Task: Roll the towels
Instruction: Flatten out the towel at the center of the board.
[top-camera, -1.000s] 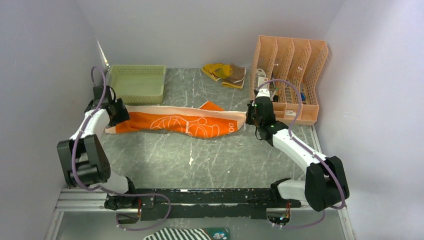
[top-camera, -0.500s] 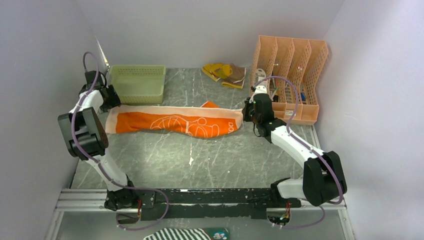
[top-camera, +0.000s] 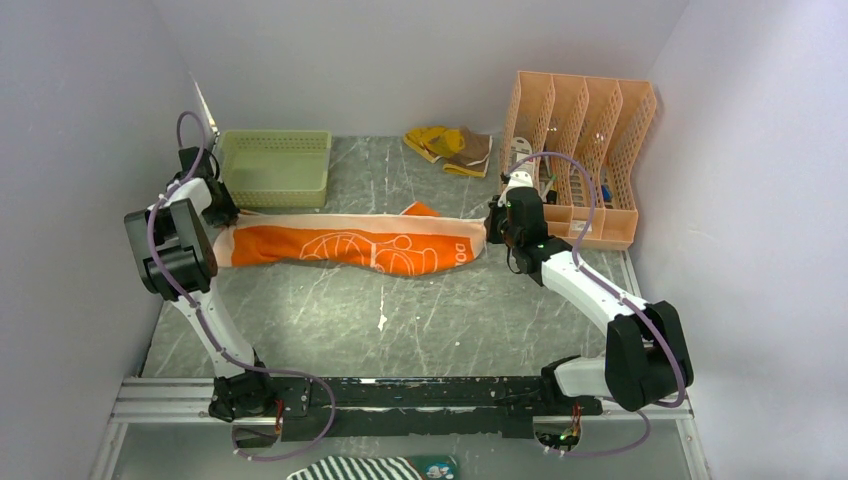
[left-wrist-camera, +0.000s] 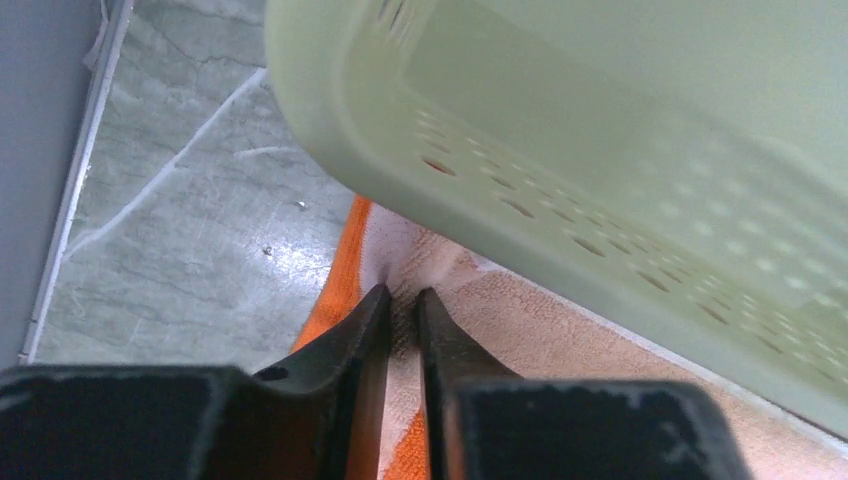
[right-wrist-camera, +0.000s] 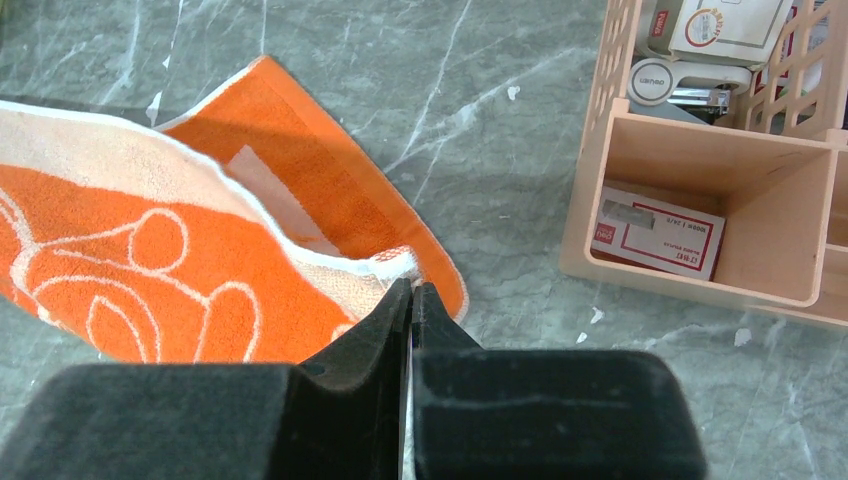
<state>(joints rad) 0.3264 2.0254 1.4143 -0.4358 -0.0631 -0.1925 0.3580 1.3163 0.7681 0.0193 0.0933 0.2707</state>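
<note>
The orange towel (top-camera: 350, 245) with cream border and white print lies stretched left to right across the table middle. My left gripper (top-camera: 222, 215) is at its left end, close against the green basket. In the left wrist view the left gripper (left-wrist-camera: 403, 298) is closing on a fold of the towel's cream border (left-wrist-camera: 520, 330). My right gripper (top-camera: 492, 228) holds the right end. In the right wrist view the right gripper (right-wrist-camera: 412, 290) is shut on the towel's corner (right-wrist-camera: 150, 270), with a flap folded under. The yellow towel (top-camera: 450, 148) lies crumpled at the back.
A green basket (top-camera: 275, 168) stands at the back left, its wall (left-wrist-camera: 600, 150) just above my left fingers. An orange file rack (top-camera: 580, 150) holding small boxes (right-wrist-camera: 660, 228) stands at the back right, close to my right gripper. A striped cloth (top-camera: 370, 468) lies below the arm bases.
The left arm swung back and left to the towel's left end and its jaws are closing on the border. The towel now lies straighter and flatter. The right gripper kept its grip.
</note>
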